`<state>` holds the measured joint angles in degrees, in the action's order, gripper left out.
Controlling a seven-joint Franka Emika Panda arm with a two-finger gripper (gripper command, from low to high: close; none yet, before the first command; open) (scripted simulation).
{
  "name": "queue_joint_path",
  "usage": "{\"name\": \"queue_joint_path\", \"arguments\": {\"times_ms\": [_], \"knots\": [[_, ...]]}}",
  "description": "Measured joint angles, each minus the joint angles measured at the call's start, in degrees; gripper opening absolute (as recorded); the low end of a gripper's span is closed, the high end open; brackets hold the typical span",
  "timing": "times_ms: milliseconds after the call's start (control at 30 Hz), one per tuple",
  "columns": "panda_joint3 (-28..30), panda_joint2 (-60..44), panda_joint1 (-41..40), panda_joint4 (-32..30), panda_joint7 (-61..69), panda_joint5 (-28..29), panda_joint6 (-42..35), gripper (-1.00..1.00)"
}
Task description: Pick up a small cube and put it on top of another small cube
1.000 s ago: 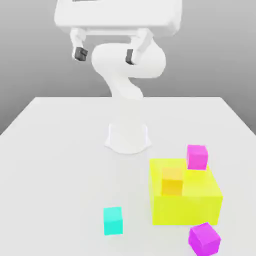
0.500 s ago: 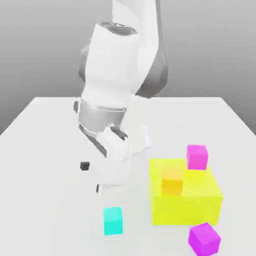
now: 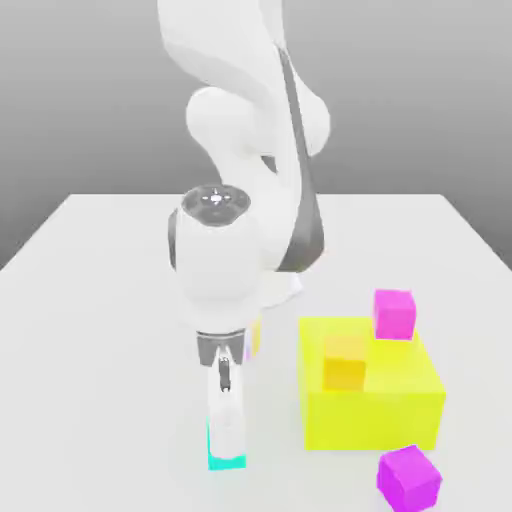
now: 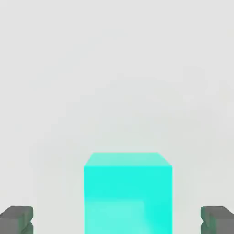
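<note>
Near the bench's front edge, the tool (image 4: pixel 117 220) stands spread, with room between each fingertip and the cyan cube (image 4: pixel 128 196). Open bench (image 3: pixel 100 400) stretches to the exterior view's left; the yellow block (image 3: pixel 370 415) stands apart, nearer the right edge.

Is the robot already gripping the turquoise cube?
No, the gripper is open, with a gap between the turquoise cube and each finger.
</note>
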<state>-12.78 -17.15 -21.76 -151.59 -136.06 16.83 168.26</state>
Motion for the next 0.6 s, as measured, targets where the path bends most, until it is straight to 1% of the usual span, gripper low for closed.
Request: {"name": "queue_joint_path", "arguments": {"times_ms": [67, 100, 333, 600], "knots": [[3.0, -2.7, 2.5, 0.5, -1.6, 2.1, 2.0, 0.0], [3.9, -3.5, 3.3, 0.7, -2.0, 2.7, 2.6, -1.0], [3.7, -3.4, 3.2, 0.7, -1.9, 2.5, 2.6, -1.0], [-4.2, 6.5, -2.7, -1.6, 5.1, -6.8, -4.7, -1.0]]}}
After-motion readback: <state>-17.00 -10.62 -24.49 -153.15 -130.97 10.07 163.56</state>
